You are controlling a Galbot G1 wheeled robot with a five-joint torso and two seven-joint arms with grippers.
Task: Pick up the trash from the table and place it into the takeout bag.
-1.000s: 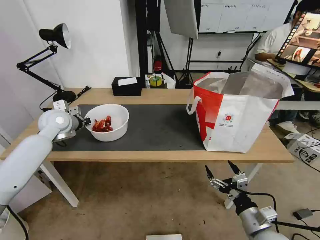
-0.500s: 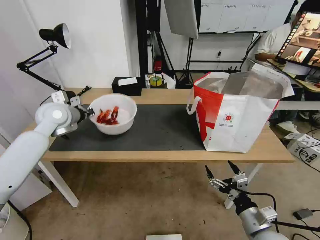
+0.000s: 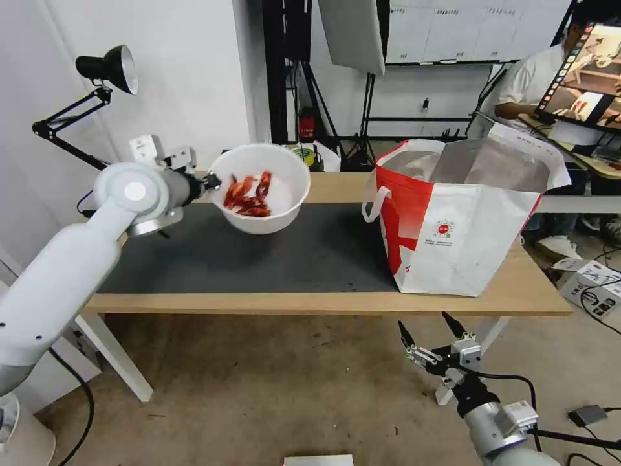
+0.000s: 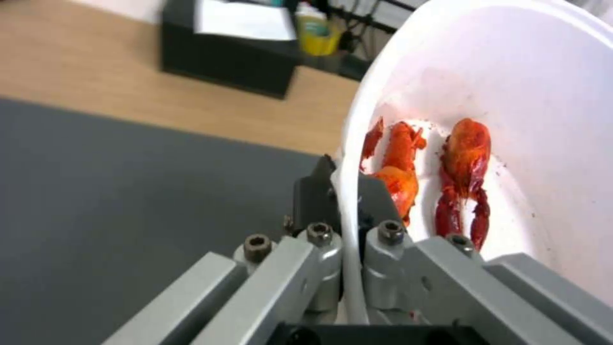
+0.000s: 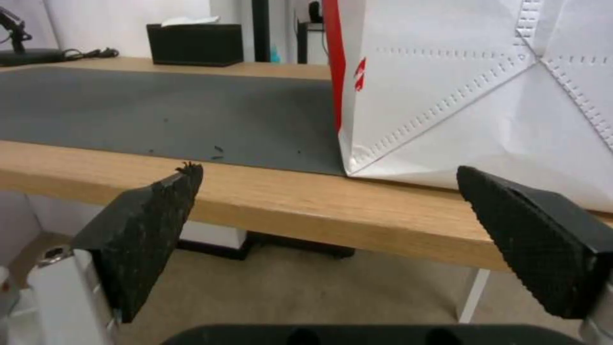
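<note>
One white round plastic bowl (image 3: 261,188) of red shells, judged light but tippable, is pinched at its rim by the left gripper (image 3: 208,183) fingers, while the right gripper (image 3: 432,335) is held open in front of the worktop.

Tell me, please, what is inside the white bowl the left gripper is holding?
Red shells lie inside the white bowl, clamped at its rim by the left gripper. The rim hides part of its floor.

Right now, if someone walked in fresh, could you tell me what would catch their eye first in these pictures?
First, the white bowl of red shells, held tilted in the air above the dark mat at the table's left; the left hand is clamped on its rim. Next, the big white-and-red takeout bag standing open on the table's right end. The right hand hangs open in front of the table edge.
</note>
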